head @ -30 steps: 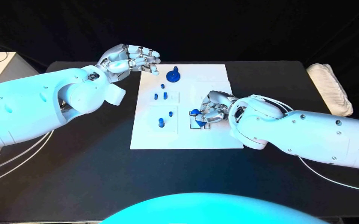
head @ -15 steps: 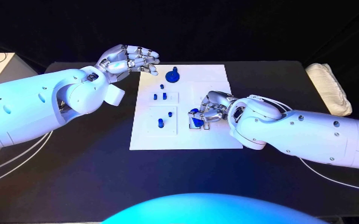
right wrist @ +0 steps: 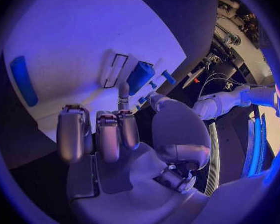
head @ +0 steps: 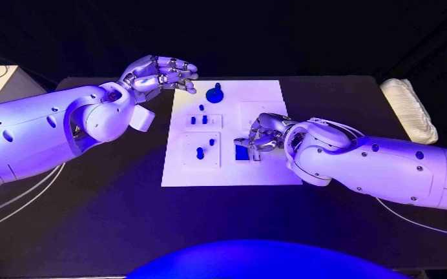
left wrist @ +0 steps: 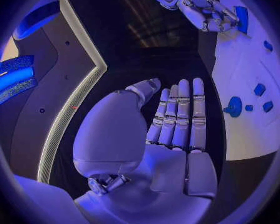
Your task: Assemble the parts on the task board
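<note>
Left hand (head: 160, 75) raised, fingers loosely curled, holding nothing, beside the task board (head: 265, 98); right hand (head: 261, 135) lowered, fingers bent over a blue part (head: 242, 152), grasp indeterminable.

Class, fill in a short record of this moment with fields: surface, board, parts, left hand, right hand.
surface: black table
board: white rectangular task board in the table's middle
parts: small blue pieces on the board, a round blue knobbed one near its far edge
left hand: raised beside the board's far left corner, holding nothing, fingers loosely curled
right hand: low on the board, fingers at a blue block; grip unclear
</note>
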Motion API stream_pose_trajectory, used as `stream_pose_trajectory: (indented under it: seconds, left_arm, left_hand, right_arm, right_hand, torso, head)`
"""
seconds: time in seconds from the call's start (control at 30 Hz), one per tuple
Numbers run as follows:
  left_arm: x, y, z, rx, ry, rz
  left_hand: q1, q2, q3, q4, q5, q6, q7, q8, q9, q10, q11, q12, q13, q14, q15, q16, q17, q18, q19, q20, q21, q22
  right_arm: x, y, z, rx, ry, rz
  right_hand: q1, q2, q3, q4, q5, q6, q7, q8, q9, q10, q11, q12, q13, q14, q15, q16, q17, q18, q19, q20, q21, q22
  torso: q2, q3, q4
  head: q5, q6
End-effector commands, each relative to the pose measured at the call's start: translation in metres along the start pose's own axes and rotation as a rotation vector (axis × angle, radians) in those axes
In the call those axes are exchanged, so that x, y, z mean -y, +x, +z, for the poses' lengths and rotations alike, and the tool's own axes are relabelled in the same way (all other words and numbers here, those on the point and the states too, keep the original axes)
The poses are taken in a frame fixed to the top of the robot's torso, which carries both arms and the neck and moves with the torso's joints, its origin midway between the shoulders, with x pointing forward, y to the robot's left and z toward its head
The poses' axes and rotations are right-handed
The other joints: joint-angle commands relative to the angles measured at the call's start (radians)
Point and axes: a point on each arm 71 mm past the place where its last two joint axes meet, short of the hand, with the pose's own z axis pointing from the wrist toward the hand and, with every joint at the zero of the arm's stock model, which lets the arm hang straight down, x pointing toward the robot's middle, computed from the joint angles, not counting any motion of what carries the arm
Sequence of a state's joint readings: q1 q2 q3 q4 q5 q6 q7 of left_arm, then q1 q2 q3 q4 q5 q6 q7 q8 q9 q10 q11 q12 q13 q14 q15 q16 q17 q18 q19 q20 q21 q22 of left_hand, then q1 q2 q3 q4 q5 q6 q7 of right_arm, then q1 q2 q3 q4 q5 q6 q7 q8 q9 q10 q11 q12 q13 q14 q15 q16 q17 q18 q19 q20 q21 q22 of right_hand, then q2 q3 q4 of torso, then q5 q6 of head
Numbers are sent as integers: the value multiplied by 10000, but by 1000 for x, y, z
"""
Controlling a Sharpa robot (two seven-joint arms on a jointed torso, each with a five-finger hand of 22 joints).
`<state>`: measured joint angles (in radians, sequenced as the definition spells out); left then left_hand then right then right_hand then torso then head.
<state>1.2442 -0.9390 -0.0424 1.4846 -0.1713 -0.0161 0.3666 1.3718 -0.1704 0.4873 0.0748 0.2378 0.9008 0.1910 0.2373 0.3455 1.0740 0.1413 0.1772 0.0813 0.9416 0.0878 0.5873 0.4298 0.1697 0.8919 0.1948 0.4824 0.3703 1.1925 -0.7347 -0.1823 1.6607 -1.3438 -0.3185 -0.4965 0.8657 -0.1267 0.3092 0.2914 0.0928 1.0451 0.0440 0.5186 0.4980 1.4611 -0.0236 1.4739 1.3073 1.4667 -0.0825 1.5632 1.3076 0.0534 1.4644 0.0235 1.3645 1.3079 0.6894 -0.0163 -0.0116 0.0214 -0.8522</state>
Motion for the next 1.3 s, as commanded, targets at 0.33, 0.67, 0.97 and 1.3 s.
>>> stream_pose_trajectory:
  seconds: [0.33,0.67,0.97,1.3]
  left_arm:
    - [1,1,0,-146,52,-114]
    - [1,0,0,-102,117,-119]
    - [1,1,1,-83,200,-112]
    - [1,1,1,-99,216,-125]
  left_hand:
    - [-86,18,5,48,26,4,50,-39,-9,-21,31,-58,15,-6,68,-46,17,115,97,0,-44,-16]
    - [-86,18,5,49,27,4,50,-39,-9,-21,31,-58,15,-7,69,-46,18,115,97,0,-46,-17]
    - [-85,18,6,53,28,2,49,-40,-9,-23,31,-60,16,-13,70,-52,22,115,99,2,-58,-26]
    - [-85,18,6,53,28,2,49,-40,-9,-23,31,-60,16,-13,70,-52,22,115,99,2,-58,-26]
  right_arm:
    - [4,-4,-9,349,-140,-2]
    - [14,-19,-28,1151,-1252,2374]
    - [53,-40,-51,1457,-1247,3535]
    - [93,-27,-69,1319,-330,1903]
  right_hand:
    - [-260,-84,-245,13,-155,-97,-3,87,-21,576,-35,-66,1887,1025,-58,41,2560,-148,700,-45,-21,1952]
    - [1294,-275,-396,-380,1768,-619,134,43,-142,296,73,-598,1597,978,14,-58,2366,-54,585,-9,-600,1802]
    - [3073,-635,111,-1184,1281,-1272,486,-535,-499,63,370,-917,1449,942,255,-146,2220,24,490,185,-1134,1650]
    - [3265,-851,207,-1321,905,-1056,478,-591,-566,36,371,-968,1425,945,270,-138,2240,15,508,220,-1076,1674]
  torso:
    - [1,7,3]
    - [-20,8,-12]
    - [-28,-5,-8]
    - [-23,34,-107]
  head:
    - [25,-22]
    - [9,-17]
    - [-98,93]
    - [-270,163]
